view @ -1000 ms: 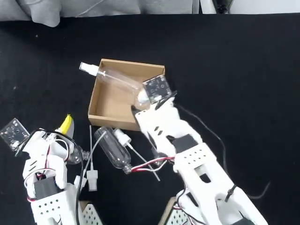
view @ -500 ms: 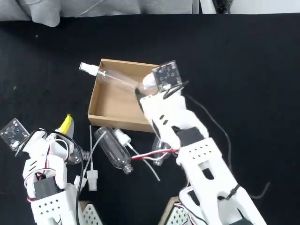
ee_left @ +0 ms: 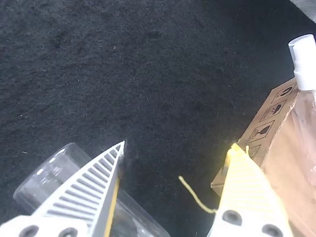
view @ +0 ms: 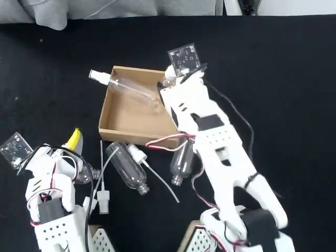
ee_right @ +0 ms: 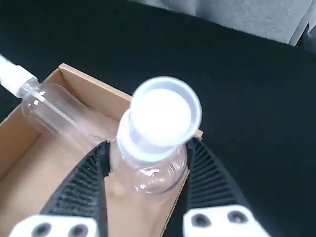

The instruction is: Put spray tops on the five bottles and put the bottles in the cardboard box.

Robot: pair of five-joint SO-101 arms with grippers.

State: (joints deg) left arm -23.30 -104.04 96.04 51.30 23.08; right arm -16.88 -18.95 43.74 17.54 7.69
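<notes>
One capped bottle point(ee_right: 158, 133) tight in the right gripper point(ee_right: 148, 148); left gripper point(ee_left: 177, 145) wide apart.

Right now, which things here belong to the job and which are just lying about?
Job:
- cardboard box
- capped bottle lying across its corner
- second capped bottle held in the right gripper
- bare bottle at the left gripper
- bare bottles before the box
- loose spray tops

Lying about:
- grey cloth at the far edge
</notes>
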